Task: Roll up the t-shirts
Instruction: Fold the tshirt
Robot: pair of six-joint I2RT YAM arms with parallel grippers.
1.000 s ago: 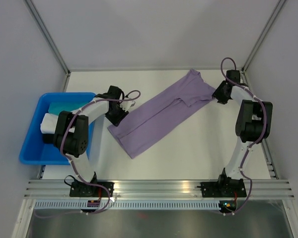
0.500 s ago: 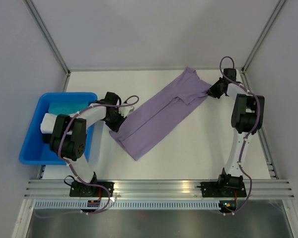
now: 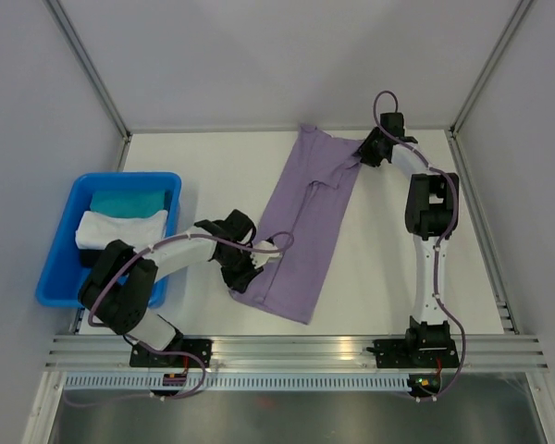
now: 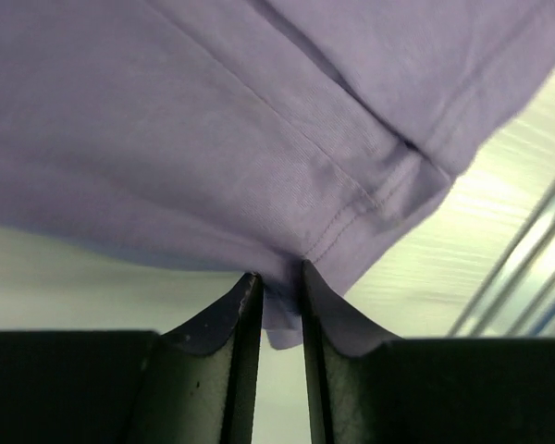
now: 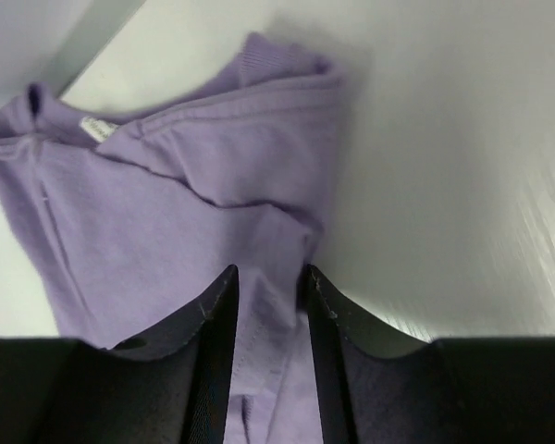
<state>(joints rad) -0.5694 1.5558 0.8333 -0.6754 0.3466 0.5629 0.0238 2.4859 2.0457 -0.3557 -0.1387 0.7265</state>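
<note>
1. Left gripper (image 4: 276, 291): sits at the near-left corner of the t-shirt (image 3: 310, 213), low over the counter (image 3: 388, 250). In the left wrist view its fingers (image 4: 236, 324) stand close together with the stitched hem pinched between them. Finding: clamped on the t-shirt. The fabric lies spread on the counter across the upper part of that view.

2. T-shirt: lavender, plain, folded lengthwise into a long narrow strip. It lies on the middle of the counter. The hem end is nearest the arm bases and the collar end is close to the far edge. The strip leans slightly, with its near end a little left of its far end. A lengthwise crease runs down the middle.

3. Blue bin (image 3: 51, 268): stands at the left edge of the counter, well apart from the t-shirt. It holds a white cloth bundle (image 3: 120, 228) on the near side and a teal cloth (image 3: 129, 201) just behind it.

4. Right gripper (image 5: 270, 296): reaches to the far right corner of the t-shirt, beside the collar end. In the right wrist view its jaws stand narrowly apart and folded fabric fills the gap between them. Finding: part open around the t-shirt. The ribbed collar lies beyond the fingertips, flat on the counter.
</note>
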